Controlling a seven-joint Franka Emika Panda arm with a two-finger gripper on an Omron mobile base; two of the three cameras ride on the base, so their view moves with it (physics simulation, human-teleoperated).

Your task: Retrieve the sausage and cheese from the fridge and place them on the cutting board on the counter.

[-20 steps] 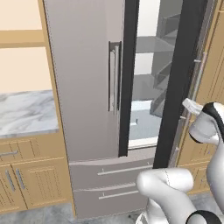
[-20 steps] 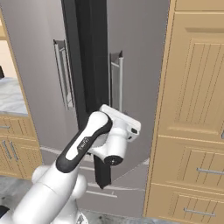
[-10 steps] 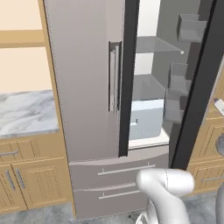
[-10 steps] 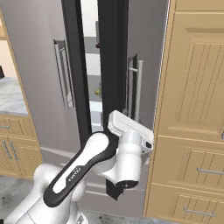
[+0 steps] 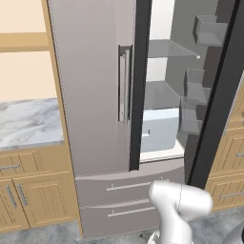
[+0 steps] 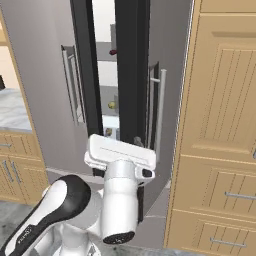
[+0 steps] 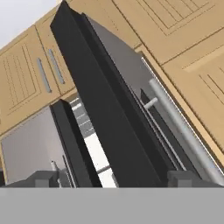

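The fridge (image 5: 95, 95) fills mid-frame with its right door open; through the gap, grey shelves and a white drawer (image 5: 159, 128) show, their contents hard to make out. A small dark red thing, perhaps the sausage (image 6: 114, 51), sits upper centre in the right base view. The gripper (image 7: 111, 177) stands open, holding nothing.

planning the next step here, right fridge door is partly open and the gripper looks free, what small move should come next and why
Probably move the gripper around the right door's edge toward the shelves. The fridge shows a wide gap onto its shelves, and the open gripper sits right by that door's edge, holding nothing.
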